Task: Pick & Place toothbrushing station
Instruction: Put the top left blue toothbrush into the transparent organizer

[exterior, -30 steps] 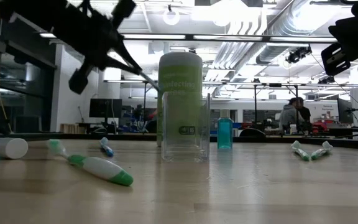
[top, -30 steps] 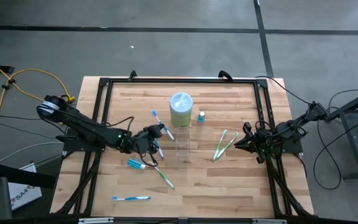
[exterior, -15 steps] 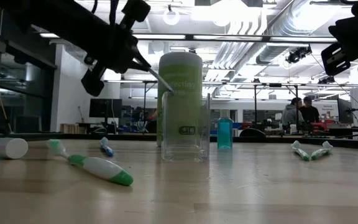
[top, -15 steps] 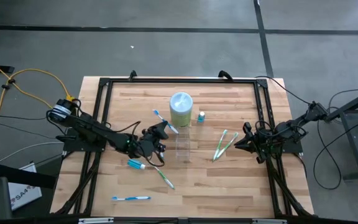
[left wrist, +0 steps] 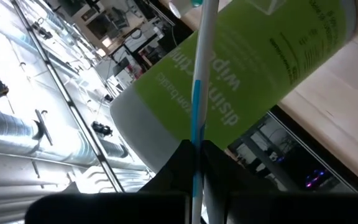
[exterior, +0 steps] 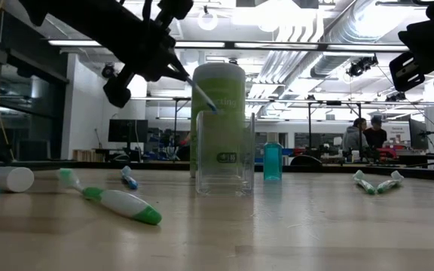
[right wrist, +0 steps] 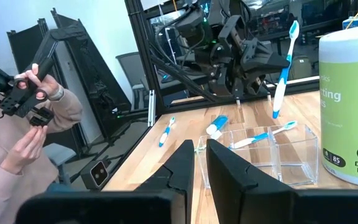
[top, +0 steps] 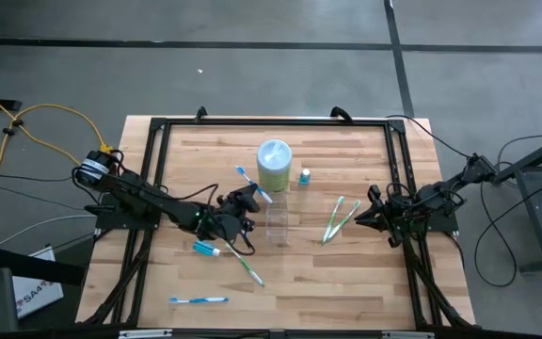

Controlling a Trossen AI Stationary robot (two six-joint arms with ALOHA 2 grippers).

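A: Left gripper [top: 244, 199] pinched tight on a blue-and-white toothbrush [top: 252, 184]. Since a second ago it has lifted the brush a little higher and tilted it, head high.

B: Clear tumbler [top: 277, 222] stands just beyond and below the gripper; green wipes canister [top: 274, 165] behind it. Likely the drop-in comes next.

A: Right gripper [top: 365, 218] waits far across, nearly closed, holding nothing. Two green toothbrushes [top: 338, 218] lie just before it.

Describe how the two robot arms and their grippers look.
Both arms are dark, slim and jointed, with black cables running along them. The left arm has a small green light near its wrist; its left gripper has two dark fingers. The right gripper is equally dark, with flat, tapering fingers.
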